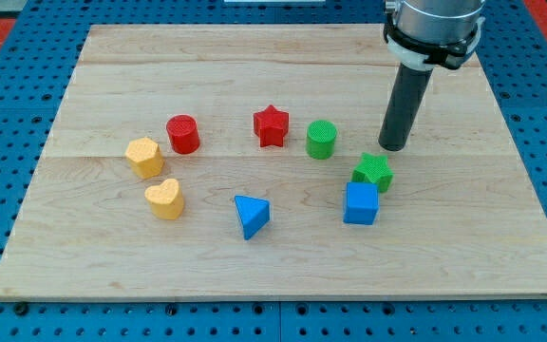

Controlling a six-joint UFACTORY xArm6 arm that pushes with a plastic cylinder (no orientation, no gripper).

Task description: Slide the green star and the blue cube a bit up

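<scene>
The green star (373,172) lies right of the board's middle. The blue cube (361,203) sits just below it, touching or nearly touching it. My tip (394,147) stands a little above and to the right of the green star, apart from it by a small gap. It is right of the green cylinder (321,140).
A red star (271,125) and a red cylinder (183,134) lie to the left of the green cylinder. A yellow hexagon (144,157), a yellow heart (164,199) and a blue triangle (251,216) lie further left and lower. The wooden board (501,237) ends near the view's bottom.
</scene>
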